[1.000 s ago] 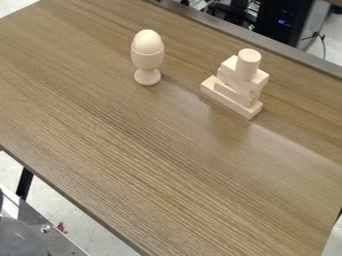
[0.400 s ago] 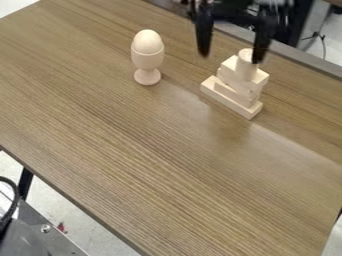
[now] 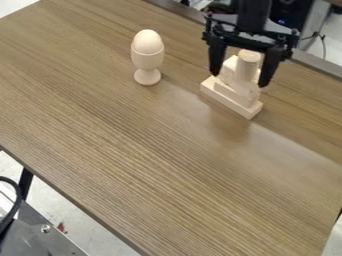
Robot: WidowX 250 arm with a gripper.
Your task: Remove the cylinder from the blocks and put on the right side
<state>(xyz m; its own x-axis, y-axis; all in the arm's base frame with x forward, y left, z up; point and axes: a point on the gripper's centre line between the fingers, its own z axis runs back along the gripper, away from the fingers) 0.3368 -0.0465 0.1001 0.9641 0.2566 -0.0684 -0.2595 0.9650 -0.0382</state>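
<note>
- While the brown wood-grain table (image 3: 133, 160) is bearing the task's pieces, nothing is looking finished.
- The black two-finger gripper (image 3: 239, 79) is hanging over the stack, fingers spread apart.
- Pale rectangular wooden blocks (image 3: 232, 97) are supporting the pale wooden cylinder (image 3: 247, 67), which is standing upright on top; grasping, lifting and right-side placing are remaining.

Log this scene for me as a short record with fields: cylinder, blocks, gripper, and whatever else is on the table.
cylinder: upright, on top of the blocks
blocks: stacked on the table, longest at the bottom
gripper: open, its fingers on either side of the cylinder
other: wooden egg in an egg cup
cylinder removed: no
</note>
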